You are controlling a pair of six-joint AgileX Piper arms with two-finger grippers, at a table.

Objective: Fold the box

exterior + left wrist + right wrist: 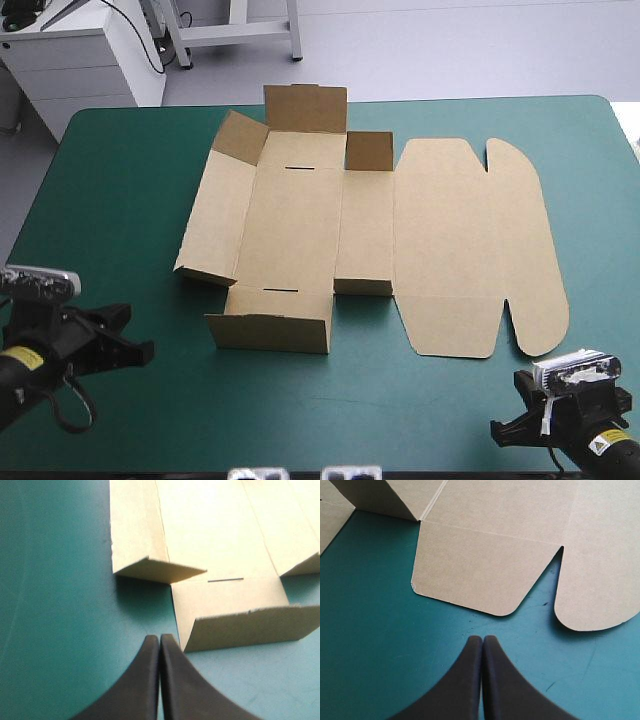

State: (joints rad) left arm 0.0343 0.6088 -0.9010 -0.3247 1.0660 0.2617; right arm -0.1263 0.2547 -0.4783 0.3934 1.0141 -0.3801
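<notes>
Box of brown board lies mid-table on the teal-green cover, walls raised on its left part and lid panels flat on its right, while the left gripper and right gripper, both clenched, sit just short of its near edge.

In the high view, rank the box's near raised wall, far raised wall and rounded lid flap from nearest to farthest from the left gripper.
From the left gripper, on the box:
1. The near raised wall, just right of it.
2. The far raised wall, at the far end.
3. The rounded lid flap, at the right end.
</notes>
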